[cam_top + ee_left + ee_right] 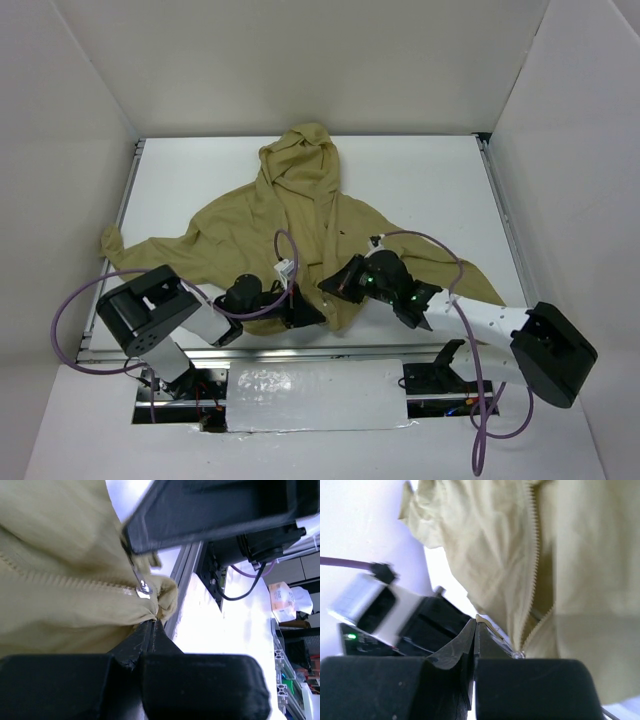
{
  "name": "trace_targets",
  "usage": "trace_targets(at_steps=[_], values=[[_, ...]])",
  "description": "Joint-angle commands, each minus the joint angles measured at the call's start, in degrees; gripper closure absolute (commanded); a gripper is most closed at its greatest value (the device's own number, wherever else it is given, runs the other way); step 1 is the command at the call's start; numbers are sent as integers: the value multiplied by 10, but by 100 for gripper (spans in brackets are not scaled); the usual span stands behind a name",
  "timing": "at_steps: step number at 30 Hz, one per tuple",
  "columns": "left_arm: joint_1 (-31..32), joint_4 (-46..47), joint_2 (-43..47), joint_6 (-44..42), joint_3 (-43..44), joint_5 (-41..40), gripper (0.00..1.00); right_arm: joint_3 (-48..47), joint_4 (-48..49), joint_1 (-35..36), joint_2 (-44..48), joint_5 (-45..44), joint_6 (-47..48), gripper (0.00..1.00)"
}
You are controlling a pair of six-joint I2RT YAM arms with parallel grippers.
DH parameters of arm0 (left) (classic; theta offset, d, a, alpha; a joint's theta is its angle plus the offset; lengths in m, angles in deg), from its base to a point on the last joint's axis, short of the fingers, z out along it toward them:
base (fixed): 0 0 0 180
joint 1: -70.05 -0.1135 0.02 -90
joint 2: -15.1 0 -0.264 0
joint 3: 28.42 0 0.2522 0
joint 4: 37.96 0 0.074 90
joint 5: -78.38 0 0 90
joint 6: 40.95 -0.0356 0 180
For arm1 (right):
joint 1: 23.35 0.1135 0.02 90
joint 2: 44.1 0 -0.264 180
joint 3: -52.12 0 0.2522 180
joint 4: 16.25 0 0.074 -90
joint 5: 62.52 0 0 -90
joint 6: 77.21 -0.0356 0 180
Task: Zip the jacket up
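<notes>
Fabric at the near hem of the large olive-tan soft hooded jacket (240,235) is held by the left arm. The left pincer (152,622) is seen closed, its black fingertips clamped on bunched cloth just below the small silver metal zip slider (143,589), probably so that the bottom is anchored while the slider is drawn upward. The right pincer (476,625) is likewise pressed together, beside the pale row of zipper teeth (535,545); it holds the slider's pull tab. Farther off, the jacket is spread on the flat white desk (430,180), sleeves thrown outward and hood laid at the far end, leaving the front exposed.
</notes>
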Motion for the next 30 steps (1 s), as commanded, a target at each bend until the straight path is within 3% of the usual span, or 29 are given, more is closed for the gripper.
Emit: trace_targets(at_steps=[1, 6, 10, 15, 19, 25, 30], values=[[17, 7, 12, -20, -5, 28, 100, -56, 43, -19, -9, -14, 22, 100], [20, -58, 54, -46, -6, 10, 100, -78, 39, -43, -32, 11, 34, 100], [24, -42, 72, -38, -25, 1, 100, -96, 33, -53, -44, 10, 46, 100], [30, -22, 72, -14, -43, -22, 100, -173, 25, -123, -130, 71, 89, 100], [49, -12, 70, 2, -56, -58, 100, -356, -38, -172, -281, 107, 141, 100], [94, -69, 112, 8, -63, -150, 100, -665, -135, -228, -499, 172, 185, 100], [141, -129, 156, 3, -60, -228, 100, -889, -197, -252, -602, 171, 220, 100]])
